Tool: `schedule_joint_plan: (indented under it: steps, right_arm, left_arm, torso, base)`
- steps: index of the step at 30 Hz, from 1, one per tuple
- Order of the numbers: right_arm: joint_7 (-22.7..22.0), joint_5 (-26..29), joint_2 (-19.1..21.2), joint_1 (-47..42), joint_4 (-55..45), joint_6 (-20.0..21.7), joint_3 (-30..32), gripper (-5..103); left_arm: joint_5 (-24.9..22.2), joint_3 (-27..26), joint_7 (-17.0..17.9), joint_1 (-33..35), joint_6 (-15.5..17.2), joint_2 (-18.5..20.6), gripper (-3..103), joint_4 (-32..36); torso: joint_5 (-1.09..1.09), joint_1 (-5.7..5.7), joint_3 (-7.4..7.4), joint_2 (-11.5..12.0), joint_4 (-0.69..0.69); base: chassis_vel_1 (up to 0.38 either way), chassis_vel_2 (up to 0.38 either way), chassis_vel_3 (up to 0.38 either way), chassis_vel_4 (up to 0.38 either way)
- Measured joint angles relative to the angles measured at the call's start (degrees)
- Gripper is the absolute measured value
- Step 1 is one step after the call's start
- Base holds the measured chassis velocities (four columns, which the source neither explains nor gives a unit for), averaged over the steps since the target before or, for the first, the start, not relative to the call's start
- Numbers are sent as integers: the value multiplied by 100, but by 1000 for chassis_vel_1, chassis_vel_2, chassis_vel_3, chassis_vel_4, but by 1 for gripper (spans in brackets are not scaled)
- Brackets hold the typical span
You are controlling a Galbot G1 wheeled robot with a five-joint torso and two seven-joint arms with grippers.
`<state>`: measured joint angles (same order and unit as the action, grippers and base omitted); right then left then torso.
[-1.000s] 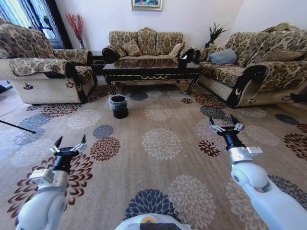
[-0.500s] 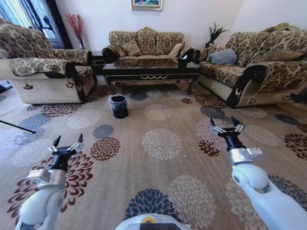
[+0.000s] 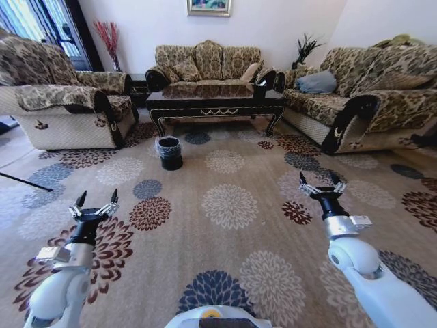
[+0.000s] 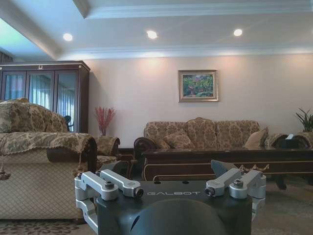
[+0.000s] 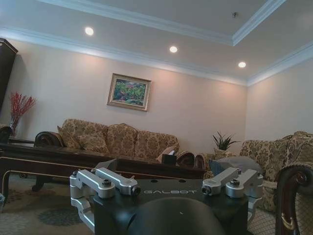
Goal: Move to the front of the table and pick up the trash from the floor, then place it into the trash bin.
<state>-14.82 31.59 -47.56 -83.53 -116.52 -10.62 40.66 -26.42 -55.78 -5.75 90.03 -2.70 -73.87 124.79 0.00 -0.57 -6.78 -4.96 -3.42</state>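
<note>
Table (image 3: pixel 215 96) nearer; open grippers (image 3: pixel 93 206) well short.

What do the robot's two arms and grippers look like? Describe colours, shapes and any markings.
Both arms have smooth, rounded white shells ending in a silver metal wrist block and a black neck. The left gripper and right gripper each have silver linkages with dark pointed jaws. In the wrist views, the black gripper body bears the word GALBOT in pale letters.

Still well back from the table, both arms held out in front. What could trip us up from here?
The trash bin stands on the carpet just before the table, so driving straight in could knock it. The left gripper and right gripper reach forward, open, and might strike furniture first. The busy flowered carpet could hide small litter.
</note>
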Motion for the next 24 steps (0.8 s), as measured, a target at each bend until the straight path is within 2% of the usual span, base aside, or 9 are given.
schedule_joint_plan:
  steps: [9,24]
  right_arm:
    - [27,53,-1,-88,-53,-40,216,100]
    - [60,60,-70,-236,-119,-61,358,100]
  left_arm:
    - [-22,-5,-3,16,36,-64,100,291]
    - [29,114,-3,-38,14,-131,100,211]
  torso:
    - [0,-45,-159,-206,0]
    - [0,-110,-443,-554,0]
  base:
    - [0,0,0,0]
    - [0,0,0,0]
